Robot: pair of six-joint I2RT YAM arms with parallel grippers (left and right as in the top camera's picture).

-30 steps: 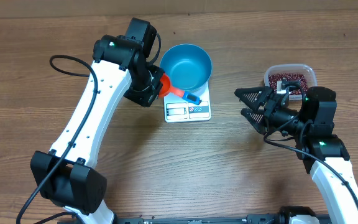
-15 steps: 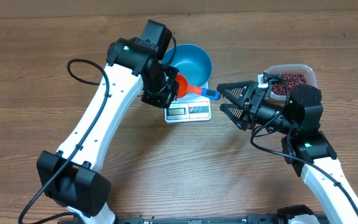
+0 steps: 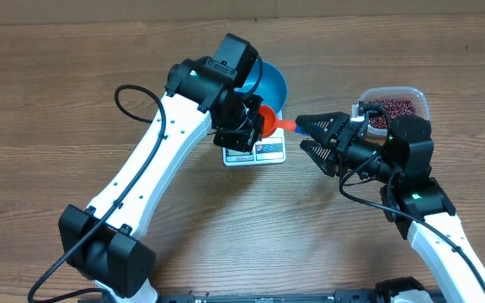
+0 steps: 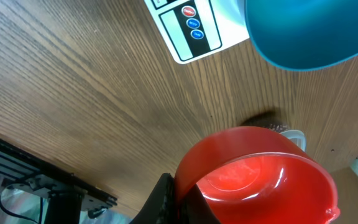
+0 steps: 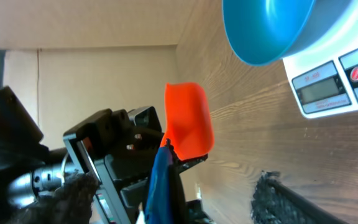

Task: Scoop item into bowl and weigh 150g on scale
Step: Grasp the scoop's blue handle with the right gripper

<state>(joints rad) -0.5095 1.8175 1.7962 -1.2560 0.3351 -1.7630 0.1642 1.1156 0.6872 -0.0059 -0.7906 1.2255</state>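
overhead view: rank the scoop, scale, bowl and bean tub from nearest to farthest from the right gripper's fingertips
1. red scoop: its blue handle reaches in between the right gripper's spread fingers.
2. scale and blue bowl: just past the scoop, on the left arm's side; too close to call.
3. bean tub: farthest, back beside the right wrist.

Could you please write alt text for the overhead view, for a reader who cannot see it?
The left pincer holds a red scoop beside the blue bowl on the scale; the open right pincer faces its handle. A tub of beans sits at right.
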